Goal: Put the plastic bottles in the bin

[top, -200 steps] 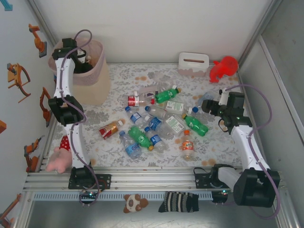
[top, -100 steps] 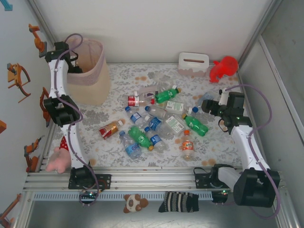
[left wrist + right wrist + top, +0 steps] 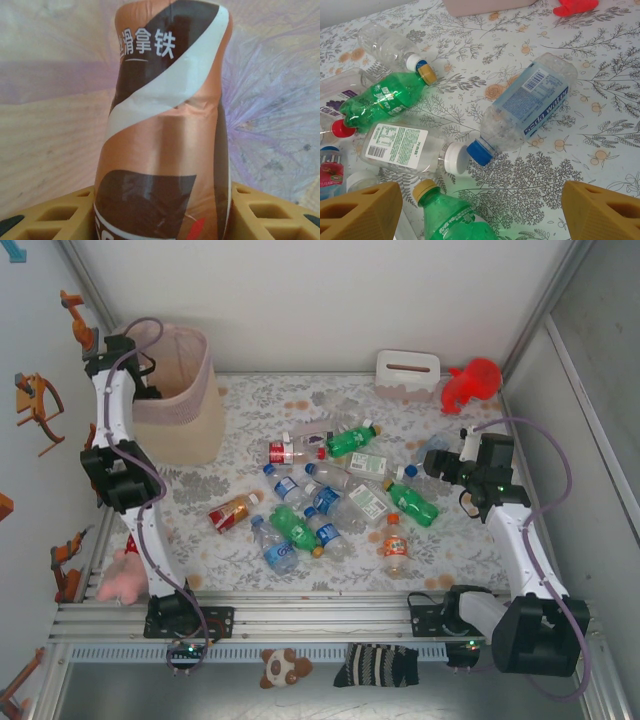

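Left arm (image 3: 108, 410) has swung toward the upper left, beside the bin (image 3: 188, 430) rim.
The left gripper (image 3: 162, 217) clamps a brown-labelled bottle (image 3: 165, 125) before the pink liner (image 3: 272, 90); the right gripper (image 3: 481, 210) hangs apart above plastic bottles (image 3: 330, 500) scattered on the worktop (image 3: 245, 400).

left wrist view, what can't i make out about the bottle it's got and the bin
1. Brown bottle, left wrist view: cap and base cut off by the top and bottom edges.
2. Left pincer, same view: where its pads meet the bottle is hidden by the bottle itself.
3. Bin, top view: its floor and contents are hidden by its own wall and the left arm.
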Robot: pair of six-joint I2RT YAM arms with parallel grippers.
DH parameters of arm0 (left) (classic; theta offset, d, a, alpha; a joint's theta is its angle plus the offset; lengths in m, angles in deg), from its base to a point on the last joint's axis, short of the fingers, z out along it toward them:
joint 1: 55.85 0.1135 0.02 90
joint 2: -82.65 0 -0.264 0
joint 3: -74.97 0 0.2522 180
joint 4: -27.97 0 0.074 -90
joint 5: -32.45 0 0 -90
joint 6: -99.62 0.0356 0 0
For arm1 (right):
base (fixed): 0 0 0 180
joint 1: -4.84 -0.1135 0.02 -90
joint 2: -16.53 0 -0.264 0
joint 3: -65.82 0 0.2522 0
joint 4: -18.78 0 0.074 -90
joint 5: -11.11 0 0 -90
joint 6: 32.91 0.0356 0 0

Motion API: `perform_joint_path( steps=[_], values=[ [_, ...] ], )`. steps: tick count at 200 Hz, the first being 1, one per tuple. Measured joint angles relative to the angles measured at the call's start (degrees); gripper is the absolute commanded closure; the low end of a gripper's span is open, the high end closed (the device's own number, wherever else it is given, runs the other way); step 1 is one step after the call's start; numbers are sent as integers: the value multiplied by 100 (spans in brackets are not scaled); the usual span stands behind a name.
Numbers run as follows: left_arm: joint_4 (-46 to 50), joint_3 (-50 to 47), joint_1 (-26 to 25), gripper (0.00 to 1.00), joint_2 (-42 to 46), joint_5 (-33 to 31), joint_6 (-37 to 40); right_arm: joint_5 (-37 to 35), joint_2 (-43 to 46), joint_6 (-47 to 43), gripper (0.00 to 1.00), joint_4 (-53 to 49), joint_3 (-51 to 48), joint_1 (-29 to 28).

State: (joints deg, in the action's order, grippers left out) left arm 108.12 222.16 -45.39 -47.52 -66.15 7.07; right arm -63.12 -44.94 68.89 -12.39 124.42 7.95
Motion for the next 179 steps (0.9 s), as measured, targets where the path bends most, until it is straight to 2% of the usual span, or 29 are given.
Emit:
perform_joint_path(
  steps=[35, 56, 119, 179],
  values=[
    [-264, -592, 81, 28, 444, 133, -74, 7, -52, 2, 18, 4, 0, 0],
    [-365, -686, 83, 23, 551, 282, -107, 7, -76, 0, 18, 4, 0, -2],
    [-470, -686, 4, 22, 710, 822, -109, 4, -63, 0, 18, 2, 2, -31],
    [-468, -686, -275, 24, 1563, 1117, -46, 4, 70, 0, 18, -164, 103, -33]
  ],
)
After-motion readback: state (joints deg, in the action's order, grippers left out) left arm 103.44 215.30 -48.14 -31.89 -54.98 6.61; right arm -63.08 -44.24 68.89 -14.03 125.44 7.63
